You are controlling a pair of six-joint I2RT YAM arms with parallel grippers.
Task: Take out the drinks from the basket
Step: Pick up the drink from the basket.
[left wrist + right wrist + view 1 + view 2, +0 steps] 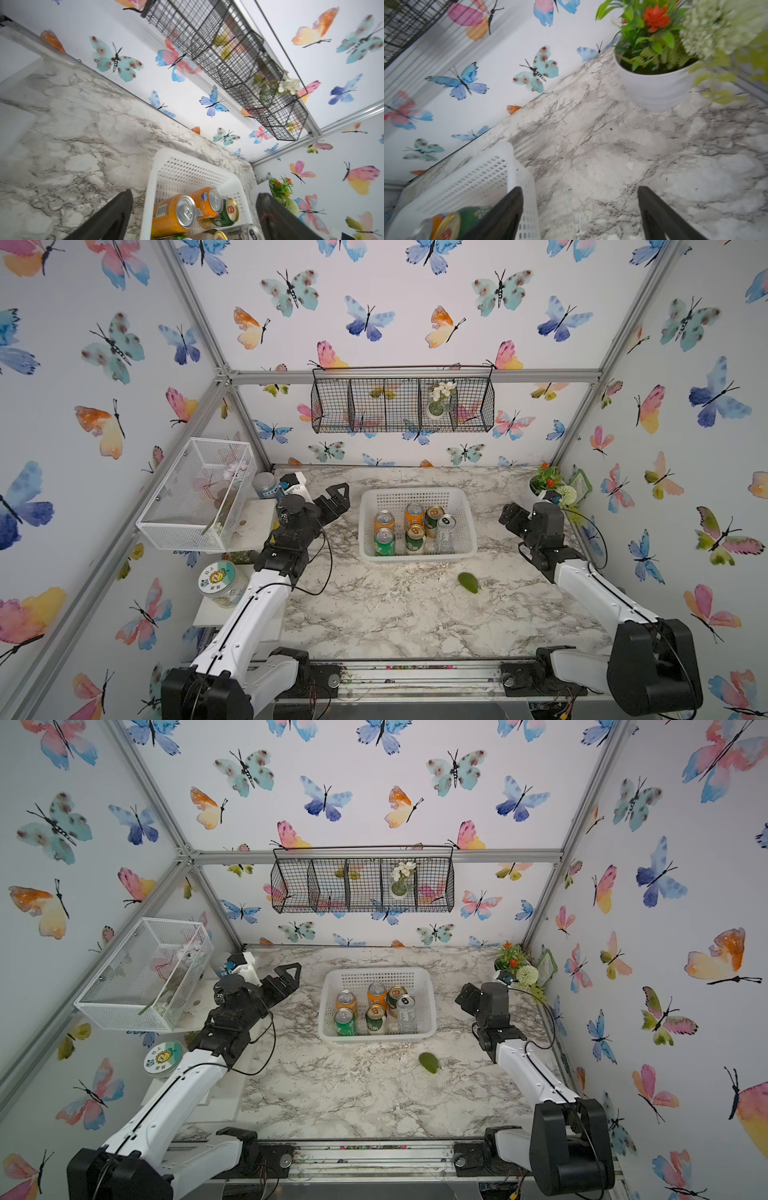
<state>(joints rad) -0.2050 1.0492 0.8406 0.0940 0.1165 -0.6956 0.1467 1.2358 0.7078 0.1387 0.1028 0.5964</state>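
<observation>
Marbled worktop (374, 614) holds the white basket (415, 494) at frame centre, six drink cans (414, 533) upright inside. My left tool (345, 498) and right tool (508, 515) stand wide and empty. The cans are tightly packed, so a finger may topple a neighbour.

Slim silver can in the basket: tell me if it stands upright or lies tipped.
Upright. In a top view the slim silver can shows its round lid facing up, its body standing inside the basket.

The marble table (395, 614) is carrying the white basket (417, 495) between the left pincer (341, 497) and right pincer (505, 515). A green fruit (468, 583) is lying nearer the right one, and a plant pot (654, 89) is sitting just beyond it.
</observation>
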